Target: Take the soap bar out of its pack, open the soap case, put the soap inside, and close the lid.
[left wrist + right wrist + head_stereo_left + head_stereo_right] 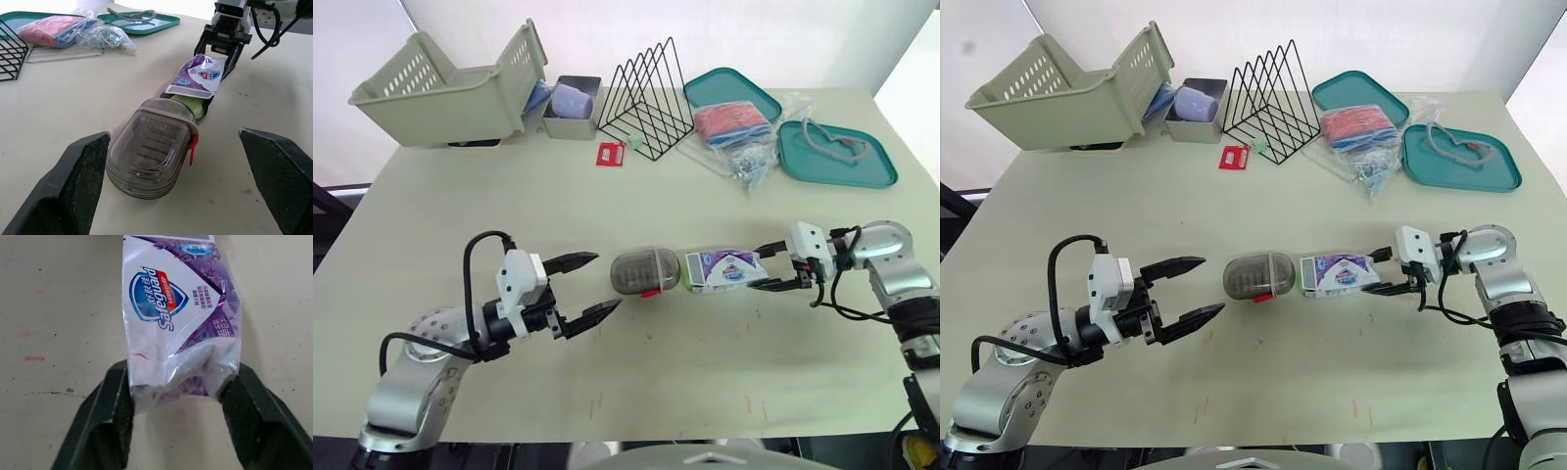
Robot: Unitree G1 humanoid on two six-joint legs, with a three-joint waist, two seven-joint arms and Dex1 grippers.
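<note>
The purple and white soap pack [724, 268] lies flat near the middle of the table. A pale green soap bar [188, 104] pokes out of its end towards the soap case [645, 271]. That case is a grey translucent oval with a red latch and its lid down, and it touches the pack's left end. My right gripper [771, 266] is closing on the crumpled right end of the pack [178, 318], one finger on each side. To the left of the case, my left gripper [607, 281] stands open, with nothing between its fingers.
Along the back stand a tilted green basket [450, 88], a grey tin [573, 108] holding a purple cup, and a black wire rack [646, 98]. A red tag [610, 154] lies in front. Plastic bags [734, 127] and two teal trays [837, 157] fill the back right.
</note>
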